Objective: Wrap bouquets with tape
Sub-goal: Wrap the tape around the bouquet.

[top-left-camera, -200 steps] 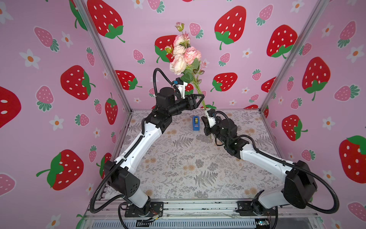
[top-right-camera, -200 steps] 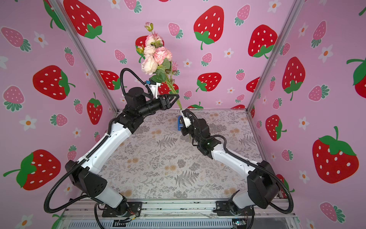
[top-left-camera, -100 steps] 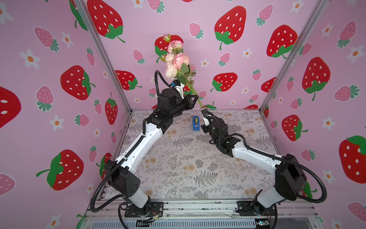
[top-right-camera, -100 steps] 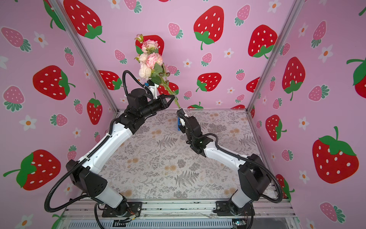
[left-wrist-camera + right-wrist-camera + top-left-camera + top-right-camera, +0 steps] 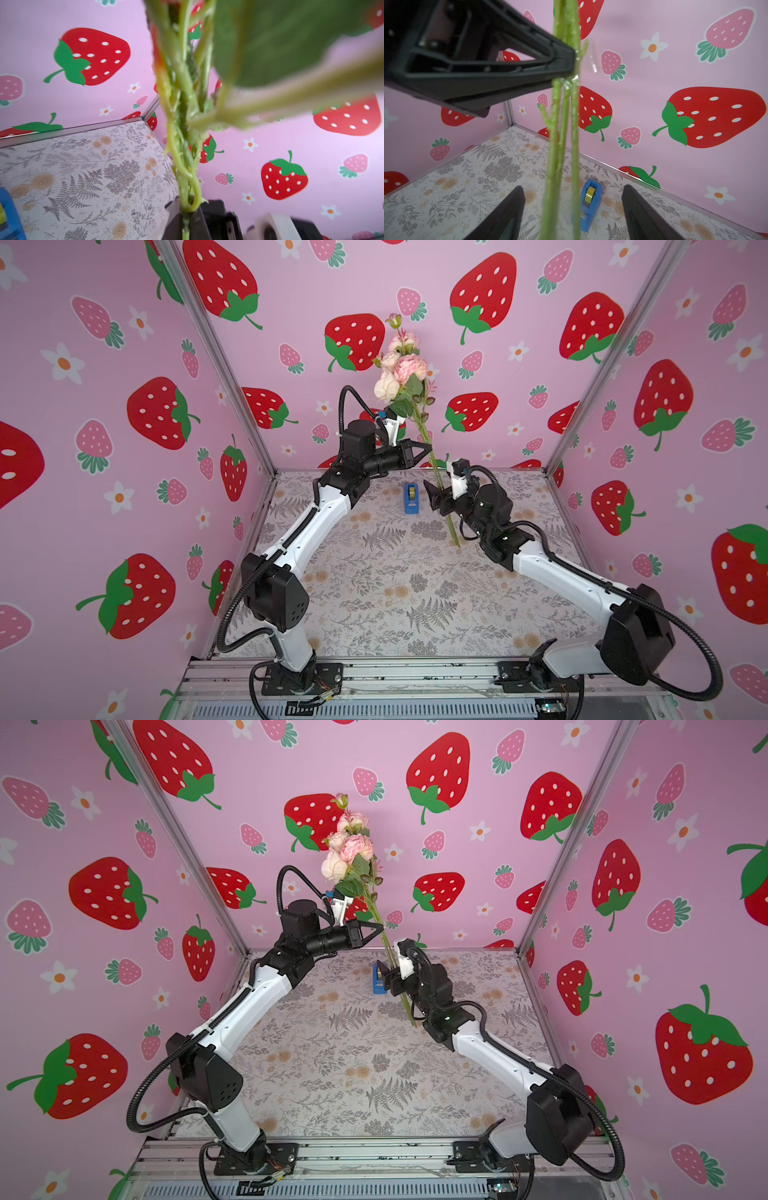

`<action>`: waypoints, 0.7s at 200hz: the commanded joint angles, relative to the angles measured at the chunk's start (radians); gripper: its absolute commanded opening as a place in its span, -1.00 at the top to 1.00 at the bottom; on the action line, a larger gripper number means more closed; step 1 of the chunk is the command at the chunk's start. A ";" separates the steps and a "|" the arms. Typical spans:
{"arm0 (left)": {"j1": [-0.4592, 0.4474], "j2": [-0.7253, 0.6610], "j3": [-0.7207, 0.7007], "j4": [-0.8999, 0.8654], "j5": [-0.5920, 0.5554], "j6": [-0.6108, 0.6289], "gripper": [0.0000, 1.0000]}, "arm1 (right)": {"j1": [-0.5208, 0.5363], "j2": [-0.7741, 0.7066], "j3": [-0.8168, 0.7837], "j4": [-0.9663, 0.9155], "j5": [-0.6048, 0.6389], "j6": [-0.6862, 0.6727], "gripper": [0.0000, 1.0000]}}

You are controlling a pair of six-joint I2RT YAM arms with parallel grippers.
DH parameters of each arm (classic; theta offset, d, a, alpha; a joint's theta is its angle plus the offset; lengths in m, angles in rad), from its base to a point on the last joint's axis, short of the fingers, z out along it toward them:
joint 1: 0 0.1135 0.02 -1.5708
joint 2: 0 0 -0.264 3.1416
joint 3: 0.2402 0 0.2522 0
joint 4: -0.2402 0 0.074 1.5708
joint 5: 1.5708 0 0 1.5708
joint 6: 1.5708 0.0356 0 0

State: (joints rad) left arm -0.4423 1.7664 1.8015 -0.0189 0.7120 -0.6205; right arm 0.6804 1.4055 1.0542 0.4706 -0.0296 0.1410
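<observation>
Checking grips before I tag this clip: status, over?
Left gripper shut on bouquet stems, flowers up. Right gripper open, stems between its fingers, lower down. Tape on table, untouched. No obstacle seen.

The table (image 5: 395, 585) is covered to its back and side edges in a pale print of grey ferns and tan blossoms. Pink walls (image 5: 291, 290) patterned with red and pink strawberries and small white flowers close it in on three sides, meeting at metal posts (image 5: 219, 360) that rise from the back corners. A ribbed metal rail (image 5: 415, 672) runs along the front edge.
</observation>
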 commanded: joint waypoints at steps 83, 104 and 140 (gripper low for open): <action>-0.003 -0.062 0.015 0.026 0.002 0.098 1.00 | -0.026 0.041 -0.001 0.124 -0.104 0.195 1.00; -0.003 -0.096 -0.024 -0.056 -0.138 0.151 0.86 | -0.011 0.031 0.014 0.089 0.061 0.121 1.00; -0.003 -0.132 -0.077 -0.081 -0.208 0.157 0.60 | -0.004 0.050 0.065 -0.008 0.214 0.032 1.00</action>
State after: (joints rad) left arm -0.4576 1.6756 1.7443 -0.0555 0.6048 -0.4919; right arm 0.6960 1.4498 1.0649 0.4931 -0.0410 0.2268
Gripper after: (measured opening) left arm 0.156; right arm 0.070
